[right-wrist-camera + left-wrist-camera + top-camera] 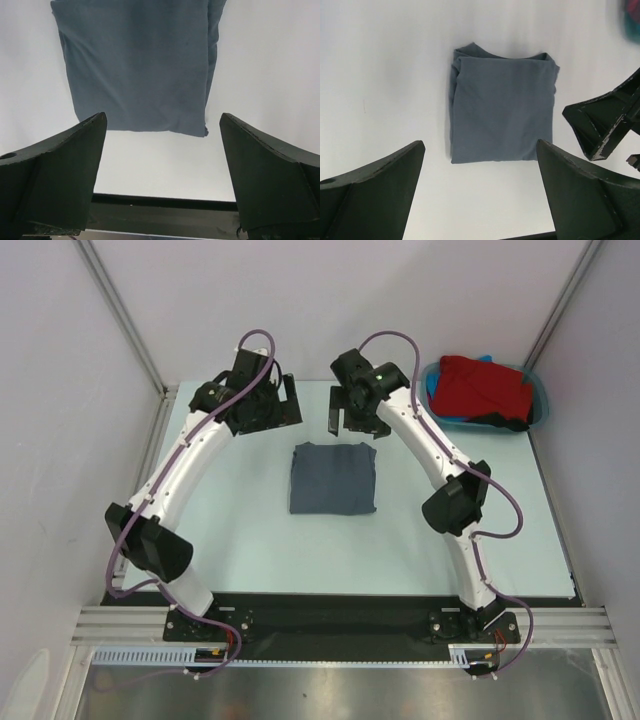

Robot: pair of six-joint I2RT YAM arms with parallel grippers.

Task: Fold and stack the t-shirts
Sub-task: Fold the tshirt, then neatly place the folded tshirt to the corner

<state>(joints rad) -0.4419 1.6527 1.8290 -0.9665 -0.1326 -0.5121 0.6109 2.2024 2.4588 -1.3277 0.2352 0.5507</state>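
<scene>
A slate-grey t-shirt (333, 478) lies folded into a neat rectangle at the middle of the table; it fills the centre of the left wrist view (502, 107) and the upper part of the right wrist view (137, 65). A red t-shirt (483, 388) is bunched in the tub at the back right, with bits of blue and black cloth beside it. My left gripper (283, 400) hangs open behind the grey shirt's left corner, empty. My right gripper (352, 420) hangs open just behind the shirt's far edge, also empty. Neither touches the cloth.
The teal plastic tub (538, 400) stands in the table's back right corner. Grey walls close in the table on the left, back and right. A black rail (330, 615) with the arm bases runs along the near edge.
</scene>
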